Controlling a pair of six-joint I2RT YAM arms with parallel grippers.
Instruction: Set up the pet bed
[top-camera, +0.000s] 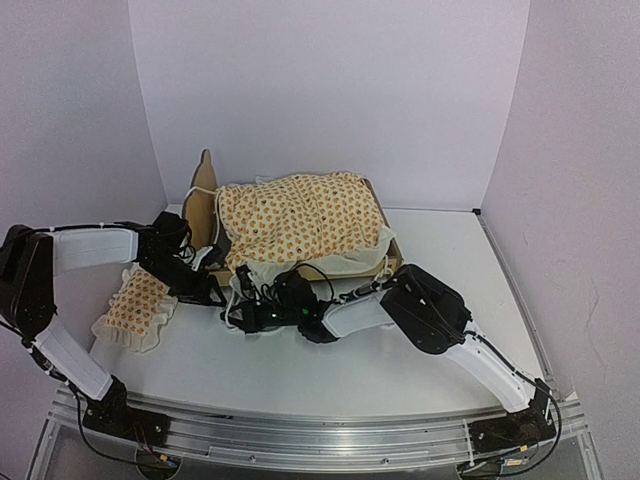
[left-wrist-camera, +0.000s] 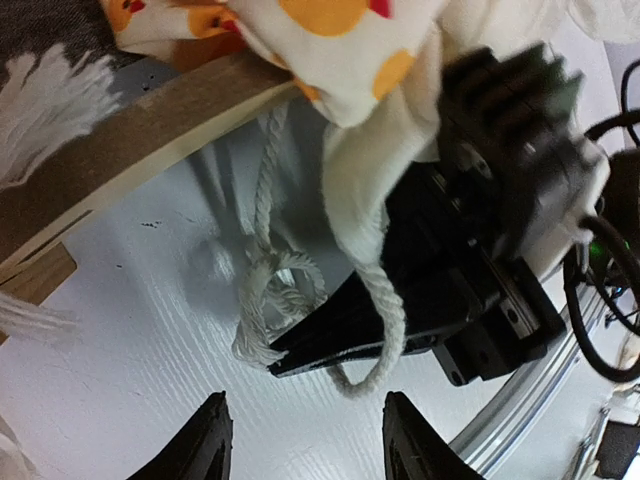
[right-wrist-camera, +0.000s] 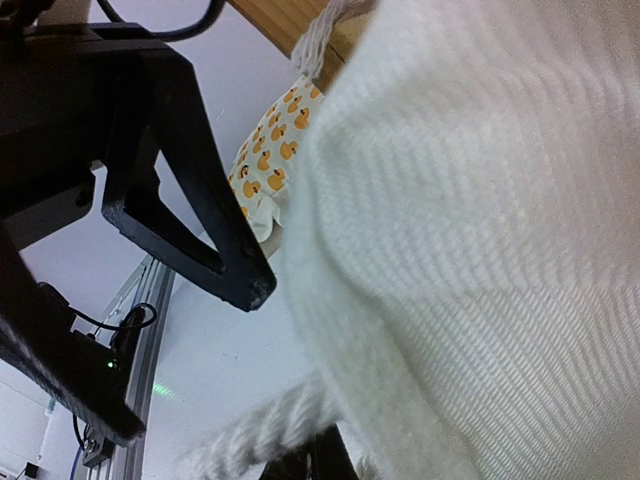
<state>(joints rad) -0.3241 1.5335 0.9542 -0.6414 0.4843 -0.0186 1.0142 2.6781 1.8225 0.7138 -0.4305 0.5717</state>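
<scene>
The pet bed's light-wood frame (top-camera: 205, 195) stands at the back, with its cream orange-print bedding (top-camera: 300, 222) heaped over it. The matching pillow (top-camera: 135, 308) lies on the table to the left. My right gripper (top-camera: 243, 314) reaches in front of the bed's near left corner, shut on the bedding's white cord (left-wrist-camera: 385, 300). In the left wrist view its black fingers (left-wrist-camera: 330, 345) are pressed together with the cord looped over them. My left gripper (left-wrist-camera: 308, 440) is open just beside it, with nothing between its fingers. The bed's wooden rail (left-wrist-camera: 150, 140) runs above.
White table (top-camera: 330, 365) with white walls on three sides and a metal rail (top-camera: 320, 435) along the near edge. The pillow (right-wrist-camera: 275, 135) also shows in the right wrist view, behind my left gripper's finger (right-wrist-camera: 200, 220). White fabric (right-wrist-camera: 480, 250) fills most of that view.
</scene>
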